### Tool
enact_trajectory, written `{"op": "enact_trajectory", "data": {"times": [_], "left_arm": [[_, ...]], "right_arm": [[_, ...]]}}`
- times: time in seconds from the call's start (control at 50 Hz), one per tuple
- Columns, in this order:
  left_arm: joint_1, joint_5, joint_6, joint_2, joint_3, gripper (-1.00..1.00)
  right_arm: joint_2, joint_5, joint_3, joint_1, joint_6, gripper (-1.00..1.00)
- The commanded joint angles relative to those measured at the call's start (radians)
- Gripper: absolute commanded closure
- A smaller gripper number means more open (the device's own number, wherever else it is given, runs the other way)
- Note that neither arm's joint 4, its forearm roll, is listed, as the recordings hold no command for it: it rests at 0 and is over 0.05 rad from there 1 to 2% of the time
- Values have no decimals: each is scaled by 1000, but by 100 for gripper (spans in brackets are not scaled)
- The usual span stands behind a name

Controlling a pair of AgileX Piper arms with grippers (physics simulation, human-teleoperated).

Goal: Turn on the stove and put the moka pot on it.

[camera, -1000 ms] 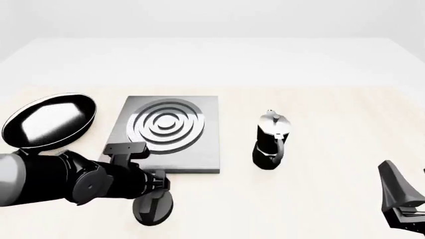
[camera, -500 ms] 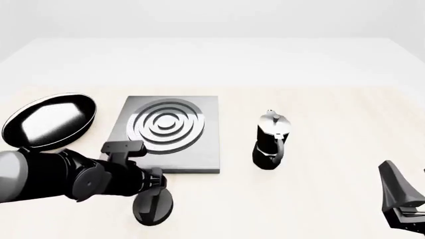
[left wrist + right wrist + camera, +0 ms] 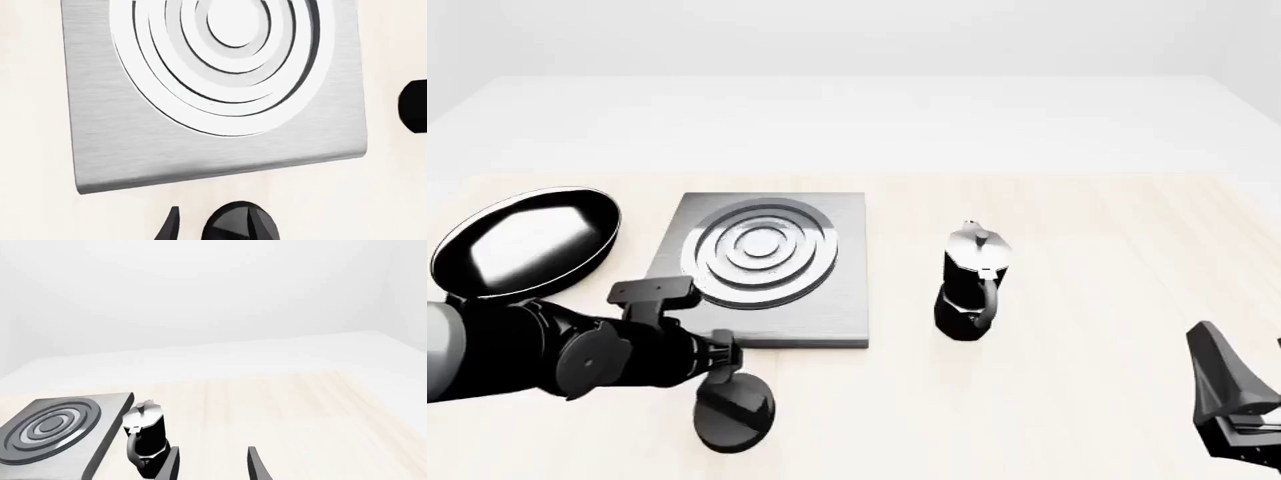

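The stove (image 3: 827,315) is a flat grey slab with a ringed round burner (image 3: 758,252), left of centre. Its black oval knob (image 3: 734,410) lies on the table just in front of the slab. My left gripper (image 3: 727,358) hovers at the knob's upper edge. In the left wrist view it (image 3: 212,214) looks open, with one finger beside the knob (image 3: 239,226) and the other overlapping it. The moka pot (image 3: 972,285) stands upright to the right of the stove, handle toward me. My right gripper (image 3: 1228,400) is open and empty at the near right, aimed past the pot (image 3: 148,437).
A black frying pan (image 3: 527,240) lies left of the stove, close to my left arm (image 3: 547,360). The light wooden table (image 3: 1094,230) reaches to the right of the pot. The stove slab (image 3: 60,427) shows in the right wrist view.
My left arm has drawn back to the left, so more of the knob shows in front of its gripper. The right arm, the pot and the stove have not moved.
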Motion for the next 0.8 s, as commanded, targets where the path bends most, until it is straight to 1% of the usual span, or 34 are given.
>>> {"op": "enact_trajectory", "data": {"times": [0.02,0.12,0.16,0.18,0.2,0.22,0.24,0.26,0.28,0.3,0.32,0.34,0.36,0.4,0.42,0.44,0.46,0.48,0.5,0.52,0.54,0.56,0.6,0.62,0.64,0.66,0.68,0.7,0.72,0.74,0.76,0.78,0.8], "left_arm": [[35,-2,2,-28,40,-100],[46,-2,-2,-49,54,-100],[54,2,11,-63,52,-100],[77,14,41,-95,37,-100],[96,26,86,-120,21,-100],[112,30,98,-140,11,-100],[112,27,81,-143,13,-100],[126,30,95,-176,1,-100],[148,35,141,-221,-13,-100],[156,34,137,-253,-16,-100],[168,14,117,-273,-3,-100],[187,3,138,-304,-3,-100],[196,-7,165,-342,2,-100],[218,-25,202,-419,18,-100],[244,-40,204,-460,30,-100],[243,-47,199,-470,36,-100],[263,-70,256,-530,54,-100],[289,-73,295,-558,56,-100],[311,-81,320,-630,65,-100],[316,-88,352,-673,77,-100],[328,-94,382,-717,90,-100],[347,-98,384,-767,99,-100],[358,-109,393,-802,115,-100],[375,-113,398,-860,127,-100],[371,-116,383,-896,137,-100],[374,-125,437,-958,159,-100],[391,-121,410,-1005,166,-100],[415,-119,334,-1022,170,-100],[438,-128,346,-1054,184,-100],[470,-132,335,-1083,195,-100],[482,-131,299,-1105,200,-100],[489,-128,286,-1124,204,-100],[516,-130,305,-1157,215,-100]], "right_arm": [[10,-8,0,2,-5,-100],[14,-9,0,3,-12,-100],[28,-18,-2,4,-25,-100],[33,-16,-10,7,-51,-100],[27,-3,-21,-1,-49,-100],[-27,50,-45,-26,-66,-100],[-43,57,-76,-29,-68,-100],[-44,84,-103,-18,-108,-100],[-44,114,-128,-5,-98,-100],[-42,148,-151,6,-82,-100],[-33,184,-177,26,-86,-100],[-20,198,-192,39,-90,-100],[15,191,-195,45,-110,-100],[40,222,-236,64,-91,-100],[69,227,-249,64,-105,-100],[78,228,-251,65,-115,-100],[98,248,-277,89,-106,-100],[107,250,-283,90,-104,-100],[127,259,-298,95,-107,-100],[148,266,-310,103,-118,-100],[159,276,-322,116,-110,-100],[165,289,-338,123,-109,-100],[198,295,-352,122,-135,-100],[198,310,-370,128,-110,-100],[219,322,-386,132,-93,-100],[241,330,-396,137,-111,-100],[241,338,-408,133,-114,-100],[249,350,-422,137,-115,-100],[268,358,-432,139,-123,-100],[285,363,-439,146,-130,-100],[280,371,-452,155,-117,-100],[296,378,-462,162,-110,-100],[310,384,-473,162,-111,-100]]}}
